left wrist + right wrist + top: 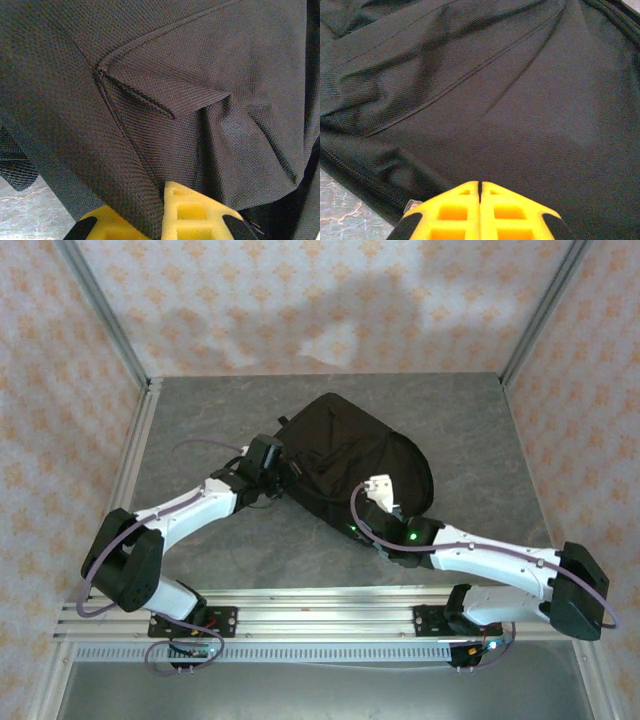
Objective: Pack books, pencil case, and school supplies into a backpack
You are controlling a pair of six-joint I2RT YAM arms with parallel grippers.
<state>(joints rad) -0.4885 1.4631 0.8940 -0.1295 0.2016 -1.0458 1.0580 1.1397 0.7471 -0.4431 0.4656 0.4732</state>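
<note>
Fingers (192, 220) of left gripper (150, 212): yellow, drawn close, with a fold of black woven cloth pinched between them. The cloth belongs to the backpack (165, 100). A stitched seam and a small turned-over flap lie just above the tips. Grey table (25, 212) shows at the lower left of this wrist view, under the bag's edge.

Left gripper (268, 460), overhead view: set against the left edge of the backpack, touching it. Its white arm reaches in from the lower left, with a purple cable (205, 445) arching above it.

Backpack (345, 455): one item, large, black and soft, near the middle of the table (200, 410) and partly held up off it. The narrower end points toward the far wall and the rounded end toward the right. Whether its zips are open or shut cannot be told.

Right gripper (372, 483), overhead view: over the near right part of the backpack, its arm coming in from the lower right.

Fingers (515, 212) of right gripper (480, 192): yellow, pressed flat together with only a hairline between them and nothing seen in the nip. The tips lie over a smooth black panel of the backpack (520, 100). Contact with the cloth cannot be told. A zip-lined edge runs along the lower left, with the table (340, 217) just beyond it.
</note>
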